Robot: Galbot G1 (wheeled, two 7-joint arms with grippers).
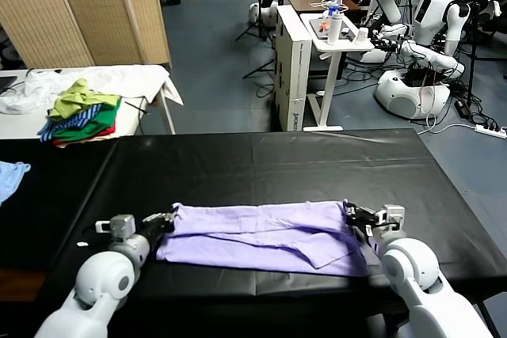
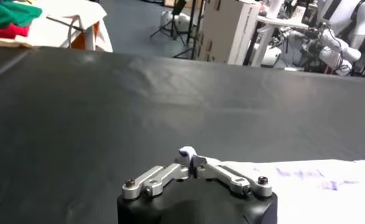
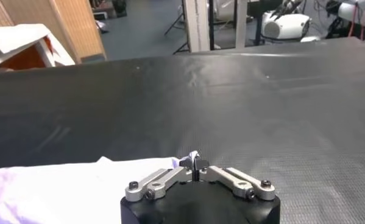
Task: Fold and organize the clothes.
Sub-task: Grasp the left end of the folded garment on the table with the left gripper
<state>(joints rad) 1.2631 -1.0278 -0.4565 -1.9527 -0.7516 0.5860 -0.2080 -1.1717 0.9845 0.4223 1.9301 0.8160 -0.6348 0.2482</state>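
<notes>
The pale lavender short-sleeved T-shirt of thin soft cloth (image 1: 261,237) lies flat on the black tabletop (image 1: 261,164), folded into a long band running crosswise near the tabletop's edge closest to the robot. Overlapping layers and a diagonal fold line show across its surface. In the left wrist view faint darker purple markings appear on the cloth (image 2: 310,178).

The left hand (image 1: 165,222) sits at the shirt's left end, low over the tabletop. Its fingers are just starting to open on a small tuft of the lavender cloth, seen at the fingertips (image 2: 191,159) in the left wrist view.

The right hand (image 1: 354,216) sits at the shirt's right end, also low over the tabletop. Its fingers (image 3: 194,162) are just starting to open on the shirt's corner, with a sliver of lavender cloth showing between them in the right wrist view; the rest of the shirt (image 3: 78,182) spreads away beside it.

Well apart from the shirt, a light blue cloth (image 1: 11,176) lies at the tabletop's left edge. Beyond the tabletop, behind its left far corner, a multicoloured pile of green, blue-striped and red garments (image 1: 81,118) rests on a white-covered table (image 1: 135,81).
</notes>
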